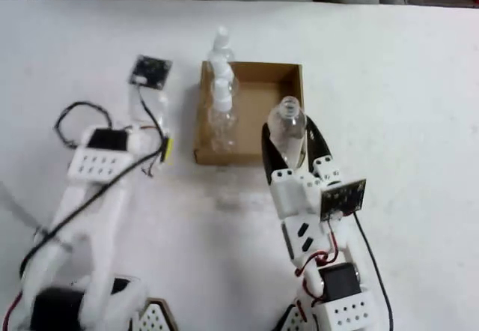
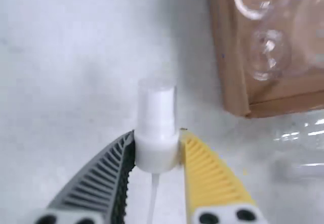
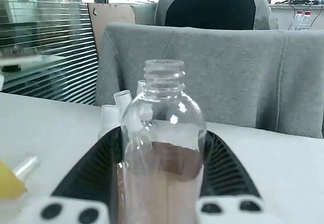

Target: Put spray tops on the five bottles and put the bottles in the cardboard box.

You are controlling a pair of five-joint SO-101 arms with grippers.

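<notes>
spray top (image 2: 156,133) pinched in left fingers (image 2: 195,155) | right fingers (image 3: 217,158) grip bottle (image 3: 162,133) | cardboard box (image 1: 288,84) nearby

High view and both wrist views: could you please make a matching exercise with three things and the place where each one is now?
Things:
1 spray top
2 uncapped bottle
3 capped bottles

Places:
a in the cardboard box
b in the left gripper
c in the right gripper

Pairs: 1-b; 2-c; 3-a

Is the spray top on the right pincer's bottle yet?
No: the bottle has a bare neck; the left pincer holds a spray top.
</notes>
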